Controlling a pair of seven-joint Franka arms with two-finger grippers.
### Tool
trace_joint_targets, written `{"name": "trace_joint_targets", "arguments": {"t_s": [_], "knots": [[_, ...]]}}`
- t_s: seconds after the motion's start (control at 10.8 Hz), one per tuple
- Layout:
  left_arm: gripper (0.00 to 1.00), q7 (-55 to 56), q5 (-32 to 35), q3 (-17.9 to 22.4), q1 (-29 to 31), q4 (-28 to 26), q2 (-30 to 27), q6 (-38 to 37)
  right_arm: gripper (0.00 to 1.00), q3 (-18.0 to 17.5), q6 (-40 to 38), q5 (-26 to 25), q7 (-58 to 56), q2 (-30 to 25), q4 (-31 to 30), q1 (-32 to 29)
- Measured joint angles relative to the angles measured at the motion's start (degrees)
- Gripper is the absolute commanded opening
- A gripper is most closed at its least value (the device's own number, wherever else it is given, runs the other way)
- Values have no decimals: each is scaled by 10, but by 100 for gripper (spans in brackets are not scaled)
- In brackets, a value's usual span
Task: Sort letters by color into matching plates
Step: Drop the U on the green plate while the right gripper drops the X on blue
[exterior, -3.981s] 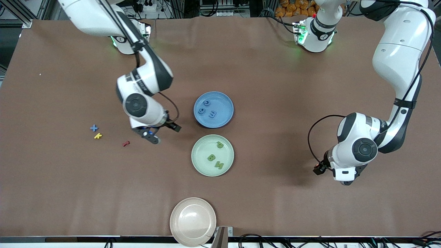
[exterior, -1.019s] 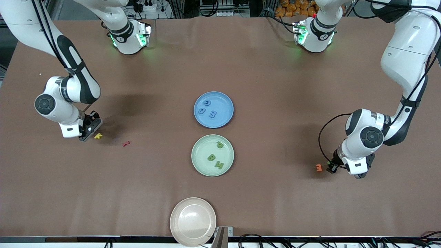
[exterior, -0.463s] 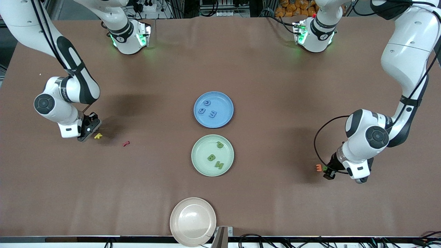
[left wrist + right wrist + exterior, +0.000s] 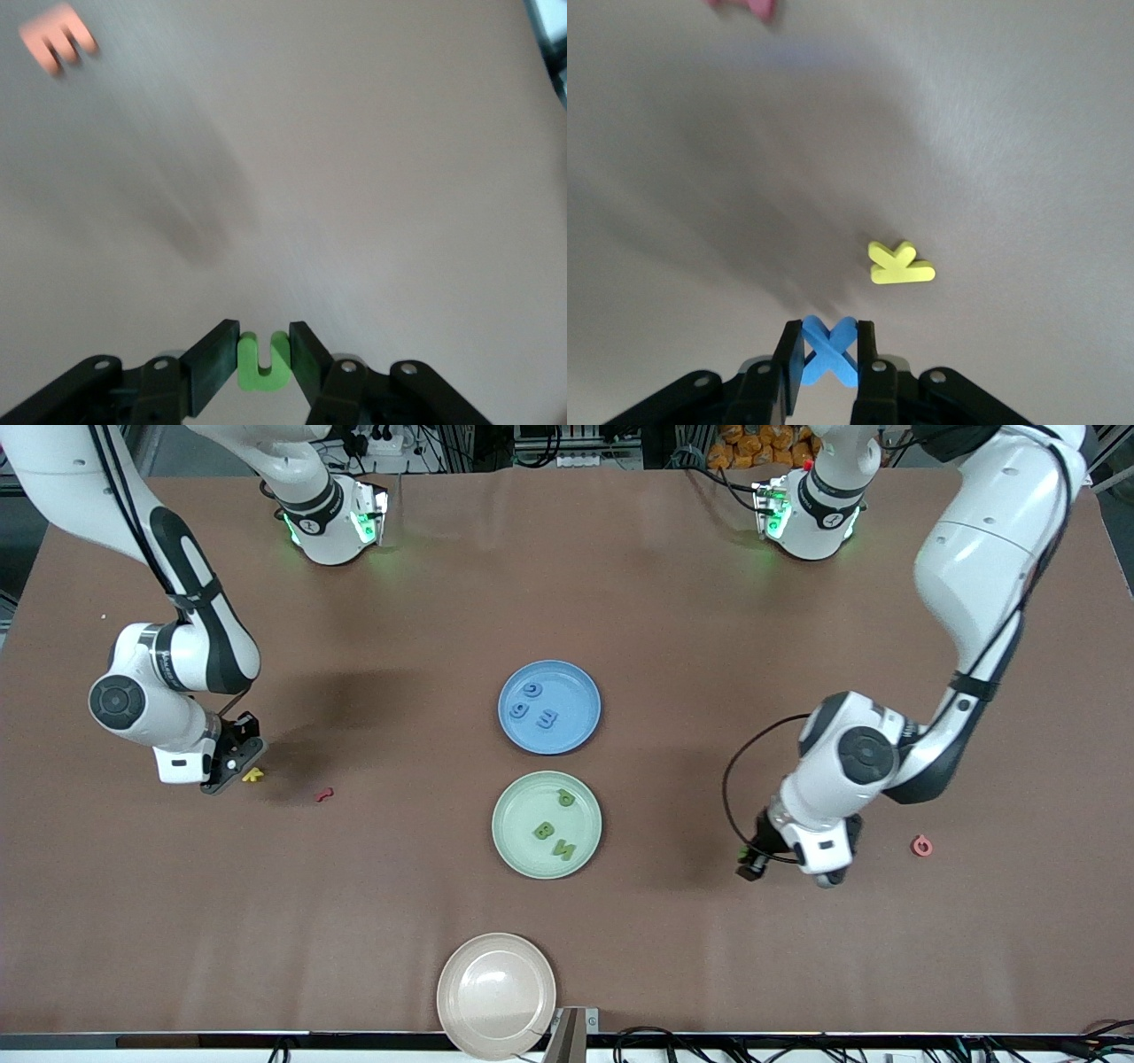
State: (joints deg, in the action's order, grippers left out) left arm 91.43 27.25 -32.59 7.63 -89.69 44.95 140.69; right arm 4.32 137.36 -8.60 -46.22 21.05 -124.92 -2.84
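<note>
Holding three blue letters (image 4: 538, 713), blue plate (image 4: 580, 682), three green letters (image 4: 552, 828), green plate (image 4: 514, 810)

Right tool (image 4: 824, 363) now clamps blue cross (image 4: 829, 351), no longer loose on table. Left tool (image 4: 264, 365) lifts green letter (image 4: 264, 363), swings plateward; orange E vanishes from front view, pink ring (image 4: 922, 846) uncovered.

This is a robotics lab. Two white robot arms (image 4: 177, 638) stand bolted to a brown-covered table (image 4: 567, 558). At twelve o'clock, aluminium framing (image 4: 576, 443) and black cables (image 4: 390, 443) crowd its edge.
</note>
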Motion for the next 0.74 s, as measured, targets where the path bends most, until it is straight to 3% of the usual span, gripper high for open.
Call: {"name": "trace_joint_targets", "arguments": {"t_s": [0.37, 0.46, 0.74], "knots": [[0, 56, 0, 14, -93, 14, 1, 41, 0, -15, -109, 15, 149, -21, 52, 58], [0, 69, 0, 45, -138, 17, 1, 72, 0, -30, -134, 30, 184, -21, 63, 62], [0, 102, -2, 197, -316, 26, 6, 177, 0, -71, -178, 64, 348, -21, 95, 112]]}}
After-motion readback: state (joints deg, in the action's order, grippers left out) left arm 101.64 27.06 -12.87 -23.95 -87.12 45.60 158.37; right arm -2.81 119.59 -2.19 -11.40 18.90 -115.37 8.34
